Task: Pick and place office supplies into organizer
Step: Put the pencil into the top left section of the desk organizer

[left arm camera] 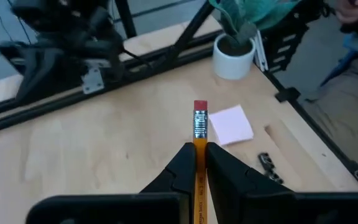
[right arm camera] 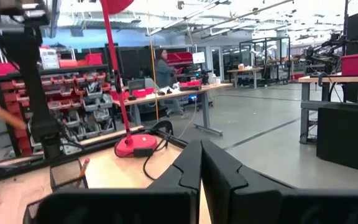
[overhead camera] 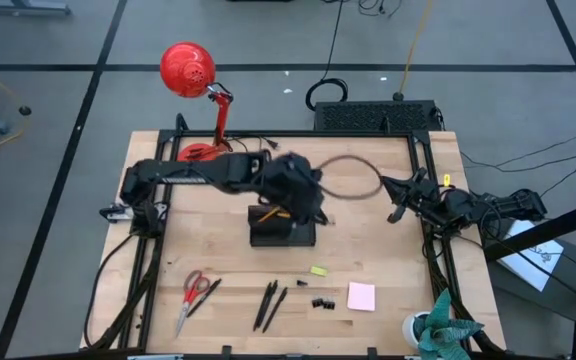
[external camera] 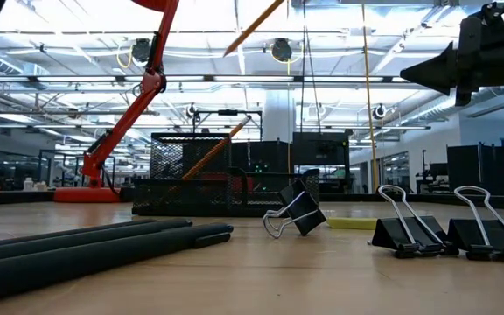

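Pinched in the left hand (left arm camera: pixel 199 163), an orange wooden pencil (left arm camera: pixel 199 140) hangs over the black mesh organizer (overhead camera: pixel 282 234) mid-table, slanted; right hand (overhead camera: pixel 400 203) waits, closed.

On the surface: one pair of red-handled scissors (overhead camera: pixel 194 288), four black pens (overhead camera: pixel 271 303), three small black clips (overhead camera: pixel 322 302), one yellow piece (overhead camera: pixel 318 270), one pink sticky-note pad (overhead camera: pixel 361 296). Two orange pencils: one in the mesh organizer (overhead camera: pixel 282 234), one gripped (left arm camera: pixel 199 149). Also one red lamp (overhead camera: pixel 188 70), one potted plant (overhead camera: pixel 438 325).
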Controlling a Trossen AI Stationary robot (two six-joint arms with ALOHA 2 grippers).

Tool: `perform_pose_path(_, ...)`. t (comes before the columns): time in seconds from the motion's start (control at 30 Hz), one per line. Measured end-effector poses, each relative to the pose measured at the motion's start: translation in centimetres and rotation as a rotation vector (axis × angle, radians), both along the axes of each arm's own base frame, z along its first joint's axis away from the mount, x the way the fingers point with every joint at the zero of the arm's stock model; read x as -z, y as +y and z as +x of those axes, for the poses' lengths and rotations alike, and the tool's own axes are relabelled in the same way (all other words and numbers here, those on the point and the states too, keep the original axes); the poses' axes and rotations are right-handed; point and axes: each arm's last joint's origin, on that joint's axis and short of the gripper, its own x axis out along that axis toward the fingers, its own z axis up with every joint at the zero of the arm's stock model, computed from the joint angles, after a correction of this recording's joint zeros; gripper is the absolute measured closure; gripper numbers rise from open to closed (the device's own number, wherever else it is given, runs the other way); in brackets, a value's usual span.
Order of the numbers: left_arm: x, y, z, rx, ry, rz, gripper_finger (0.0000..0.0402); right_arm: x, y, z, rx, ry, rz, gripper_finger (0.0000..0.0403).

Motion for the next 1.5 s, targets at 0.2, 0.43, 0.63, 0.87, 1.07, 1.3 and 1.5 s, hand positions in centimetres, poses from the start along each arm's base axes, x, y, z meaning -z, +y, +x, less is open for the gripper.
perform_pose_path(0.2,-0.5,2.5,-2.1,0.025,-0.011,-0.033,0.0366,0.0,0.0,0.0,0.0,0.0,0.0,0.0399)
perform_pose_path(0.43,2.3,4.5,-4.3,0.072,-0.054,-0.077,0.0366,0.0,0.0,0.0,0.0,0.0,0.0,0.0399)
perform_pose_path(0.63,5.4,6.2,-6.2,0.07,-0.152,-0.137,0.0366,0.0,0.0,0.0,0.0,0.001,0.0,0.0399)
perform_pose_path(0.87,8.6,7.6,-8.6,0.036,-0.245,-0.159,0.0366,0.0,0.0,0.0,0.001,0.001,0.001,0.0399)
perform_pose_path(1.07,11.9,8.7,-10.2,-0.01,-0.278,-0.182,0.0366,0.0,0.0,0.0,0.002,0.004,0.0,0.0399)
perform_pose_path(1.3,14.5,9.8,-11.4,-0.057,-0.299,-0.219,0.0366,0.0,0.0,0.0,0.003,0.001,0.001,0.0399)
perform_pose_path(1.5,15.9,9.7,-12.1,-0.097,-0.328,-0.268,0.0366,0.0,0.0,0.0,0.003,0.001,0.001,0.0399)
